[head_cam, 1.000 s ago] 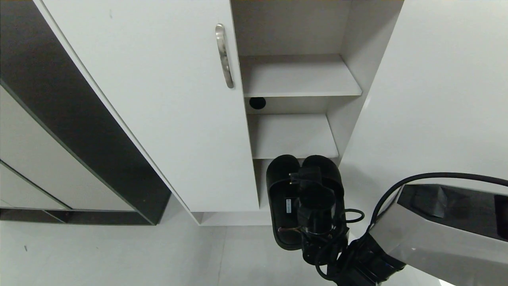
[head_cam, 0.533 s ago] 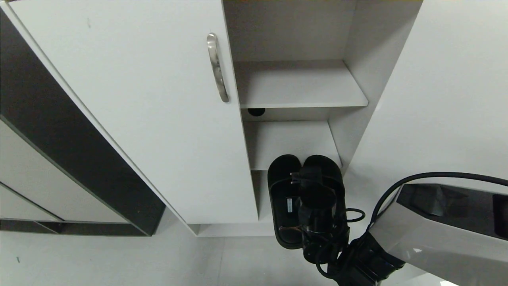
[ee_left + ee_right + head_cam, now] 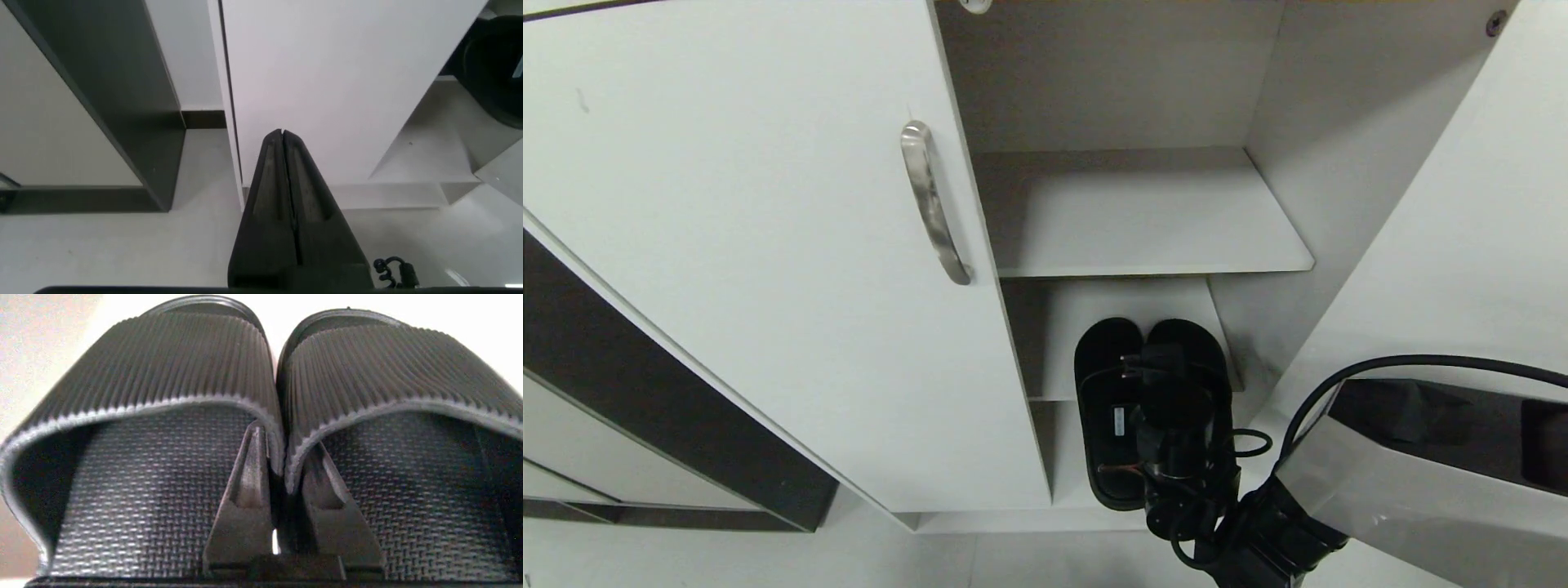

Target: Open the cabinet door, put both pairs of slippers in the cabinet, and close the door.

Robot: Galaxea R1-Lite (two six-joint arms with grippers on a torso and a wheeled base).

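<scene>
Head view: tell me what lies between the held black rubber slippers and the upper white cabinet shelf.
The lower white shelf, bare, lies between the black rubber slippers and the upper white shelf, as the head view shows.

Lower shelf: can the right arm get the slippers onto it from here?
Probably yes. The compartment stands open, and the slippers, pinched in the right arm's jaws, hang just in front of the lower shelf with nothing visible between them. The upper shelf overhangs, so go in low.

No legible print; small white label [image 3: 1118, 422] inside black slipper [image 3: 1104, 363], too tiny.
</scene>
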